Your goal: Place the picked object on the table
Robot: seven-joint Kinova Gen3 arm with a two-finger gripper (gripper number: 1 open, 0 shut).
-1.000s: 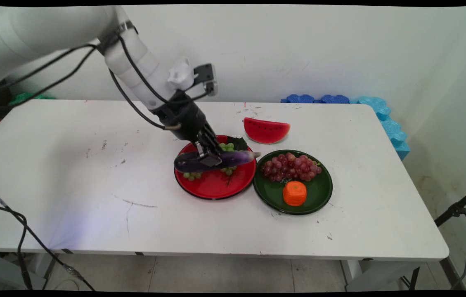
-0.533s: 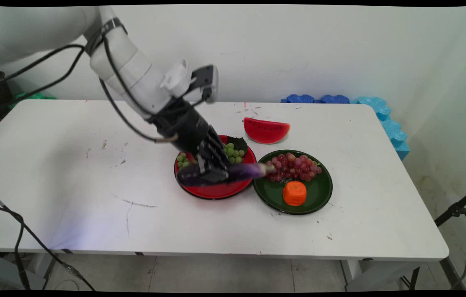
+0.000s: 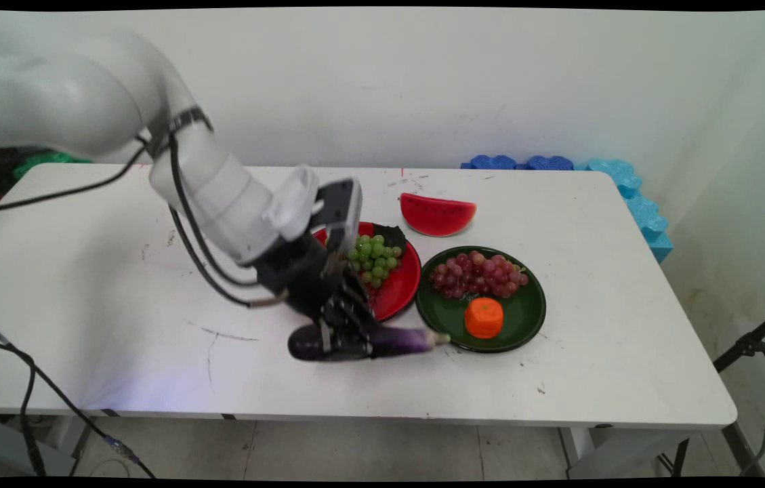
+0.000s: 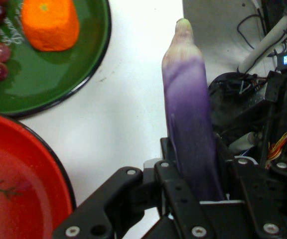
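Observation:
My gripper (image 3: 345,337) is shut on a purple eggplant (image 3: 401,340), which lies crosswise in its fingers just in front of the red plate (image 3: 404,288), well above the table. In the hand view the eggplant (image 4: 188,119) runs up from between the fingers, its pale tip toward the table's right side. The red plate (image 4: 19,184) holds green grapes (image 3: 372,259). To its right, the dark green plate (image 3: 524,312) carries red grapes (image 3: 477,274) and an orange fruit (image 3: 484,317). The eggplant does not touch the table.
A watermelon slice (image 3: 438,214) lies behind the two plates. Blue foam pieces (image 3: 619,183) sit along the table's far right edge. Black cables hang at the left of the table. The table's front edge (image 3: 355,411) is below the gripper.
The gripper has carried the eggplant off the red plate, toward the near side, to above the table in front of the plate. The green grapes on the plate are now uncovered.

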